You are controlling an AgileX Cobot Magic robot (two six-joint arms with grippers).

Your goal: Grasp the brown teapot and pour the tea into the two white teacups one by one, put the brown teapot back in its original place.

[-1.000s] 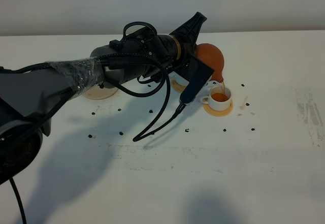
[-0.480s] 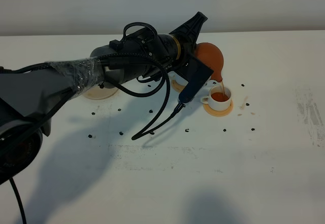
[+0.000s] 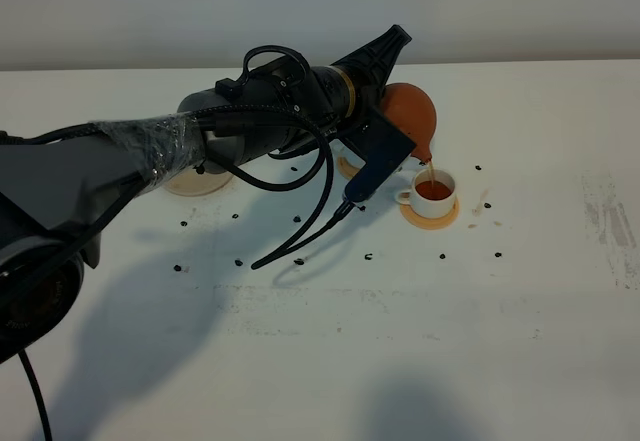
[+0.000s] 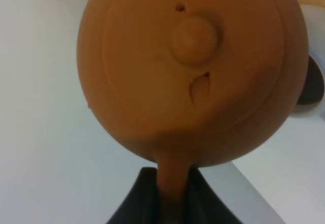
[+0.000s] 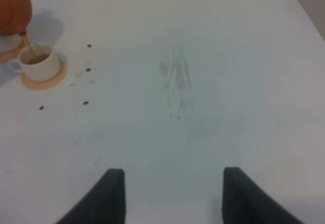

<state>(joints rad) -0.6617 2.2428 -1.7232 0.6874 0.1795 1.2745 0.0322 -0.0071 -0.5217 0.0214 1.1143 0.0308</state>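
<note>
My left gripper point(image 3: 395, 76) reaches across the middle and is shut on the loop handle of the brown teapot point(image 3: 410, 116), which is tilted spout-down. A thin stream of tea point(image 3: 430, 169) falls into a white teacup point(image 3: 435, 189) on its orange-tan coaster point(image 3: 432, 215); the cup holds dark tea. In the left wrist view the teapot point(image 4: 193, 66) fills the frame, with the handle between my fingers point(image 4: 139, 198). The second cup is hidden behind the arm; only its coaster's edge point(image 3: 349, 169) shows. My right gripper point(image 5: 172, 198) is open and empty, and sees the cup point(image 5: 38, 64).
The pale beige disc point(image 3: 197, 182) lies bare at the back left, partly behind the arm. Small black specks point(image 3: 240, 261) are scattered over the white table point(image 3: 420, 341). A grey smudge point(image 3: 610, 226) marks the right side. A loose cable point(image 3: 315, 216) hangs from the left arm.
The teapot has shifted slightly to the left over the cup while the tea keeps pouring. The hanging cable has swung a little to the left.
</note>
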